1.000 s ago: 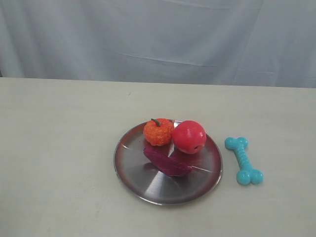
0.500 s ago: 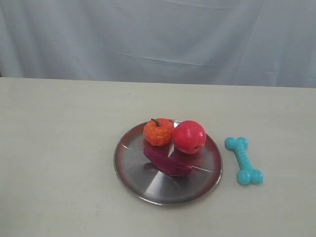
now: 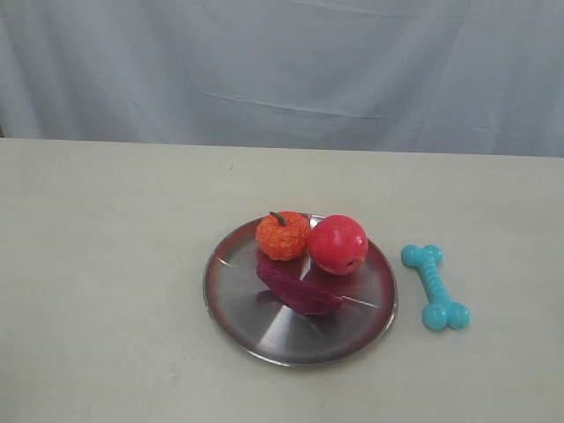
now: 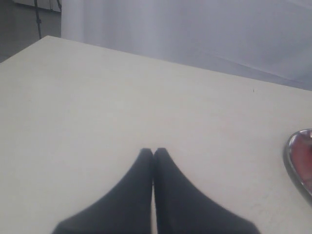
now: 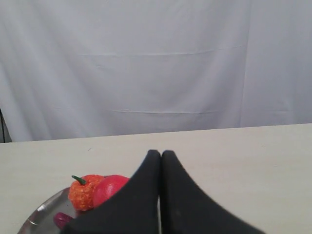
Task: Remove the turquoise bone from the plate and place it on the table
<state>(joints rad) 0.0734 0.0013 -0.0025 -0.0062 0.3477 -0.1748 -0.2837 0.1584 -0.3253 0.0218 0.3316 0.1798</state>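
Observation:
The turquoise bone (image 3: 434, 286) lies flat on the beige table (image 3: 106, 264), just right of the steel plate (image 3: 256, 322) and apart from its rim. Neither arm shows in the exterior view. In the left wrist view my left gripper (image 4: 153, 151) is shut with nothing between its black fingers, above bare table, and the plate's rim (image 4: 292, 158) shows at the picture's edge. In the right wrist view my right gripper (image 5: 161, 153) is shut and empty, with the plate (image 5: 46, 212) behind it. The bone is hidden in both wrist views.
On the plate sit an orange pumpkin toy (image 3: 282, 234), a red apple toy (image 3: 337, 244) and a dark purple wedge (image 3: 298, 287). A pale grey cloth (image 3: 282, 70) hangs behind the table's far edge.

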